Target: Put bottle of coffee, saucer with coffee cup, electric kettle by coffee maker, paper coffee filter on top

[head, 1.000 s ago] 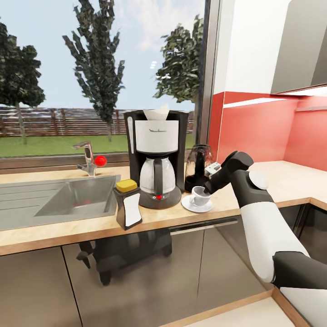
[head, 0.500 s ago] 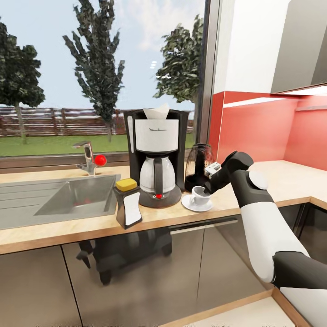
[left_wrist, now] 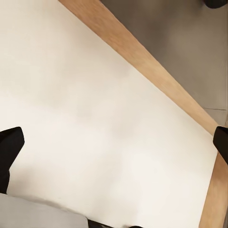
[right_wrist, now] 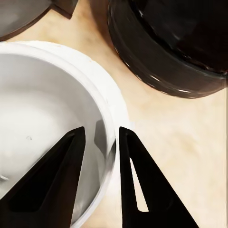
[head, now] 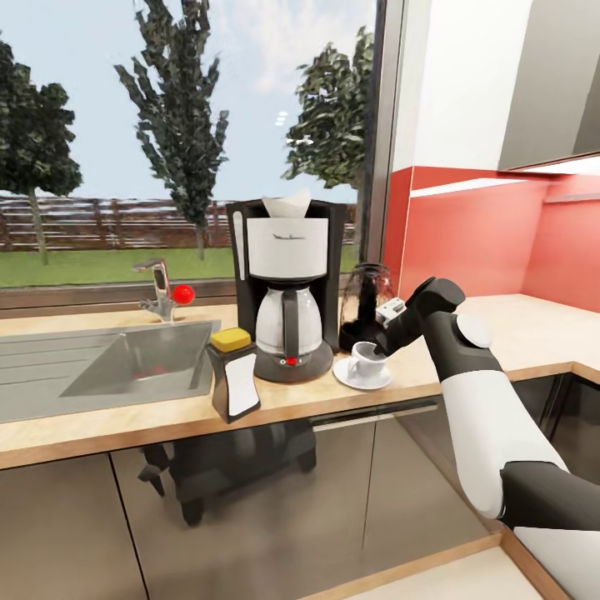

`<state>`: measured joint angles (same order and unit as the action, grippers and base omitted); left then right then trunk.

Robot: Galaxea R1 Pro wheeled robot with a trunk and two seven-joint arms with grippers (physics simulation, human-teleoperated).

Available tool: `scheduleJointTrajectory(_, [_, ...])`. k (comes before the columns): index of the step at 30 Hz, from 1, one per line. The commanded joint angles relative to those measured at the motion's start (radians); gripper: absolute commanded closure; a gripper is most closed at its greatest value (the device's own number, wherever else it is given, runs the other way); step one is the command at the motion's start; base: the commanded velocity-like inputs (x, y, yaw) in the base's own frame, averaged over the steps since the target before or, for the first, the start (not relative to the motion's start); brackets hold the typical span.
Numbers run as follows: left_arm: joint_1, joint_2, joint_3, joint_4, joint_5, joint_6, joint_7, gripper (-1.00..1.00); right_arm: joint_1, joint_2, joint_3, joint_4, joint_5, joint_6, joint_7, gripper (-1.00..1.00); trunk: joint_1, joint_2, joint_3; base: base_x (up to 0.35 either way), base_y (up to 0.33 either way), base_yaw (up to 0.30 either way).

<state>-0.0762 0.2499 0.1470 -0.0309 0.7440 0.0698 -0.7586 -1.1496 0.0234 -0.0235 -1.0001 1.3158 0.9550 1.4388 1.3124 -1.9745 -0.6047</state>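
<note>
The countertop (head: 517,333) carries every item: the coffee maker (head: 287,283) with the filter (head: 287,205) on top, the kettle (head: 363,305) and jar (head: 232,373) beside it, and the cup (head: 364,359) on the saucer (head: 360,377). Judged nearly complete; only release remains. The right gripper (right_wrist: 100,142) pinches the cup wall, the kettle base just beside; open counter lies to the right. Left gripper is open and empty.
</note>
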Motion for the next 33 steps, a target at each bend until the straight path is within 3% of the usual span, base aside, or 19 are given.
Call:
scheduleJointTrajectory(1, [-0.001, 0.000, 0.008, 0.000, -0.002, 0.008, -0.004, -1.00, -0.001, 0.001, -0.003, 0.000, 0.010, 0.010, 0.011, 1.00, 0.000, -0.001, -0.001, 0.078, 0.000, 0.000])
scheduleJointTrajectory(22, [-0.001, 0.000, 0.008, 0.000, -0.002, 0.008, -0.004, -1.00, -0.001, 0.001, -0.003, -0.002, 0.010, 0.010, 0.011, 1.00, 0.000, -0.001, -0.001, 0.010, 0.000, 0.000])
scheduleJointTrajectory(23, [-0.001, 0.000, 0.008, 0.000, -0.003, 0.008, -0.004, -1.00, -0.001, 0.001, -0.003, -0.002, 0.010, 0.010, 0.011, -1.00, 0.000, -0.001, -0.001, 0.000, 0.000, 0.000])
scheduleJointTrajectory(33, [-0.001, -0.001, 0.008, 0.000, -0.003, 0.008, -0.004, -1.00, -0.001, 0.001, -0.003, -0.002, 0.010, 0.010, 0.011, -1.00, 0.000, -0.001, -0.001, 0.000, 0.000, 0.000])
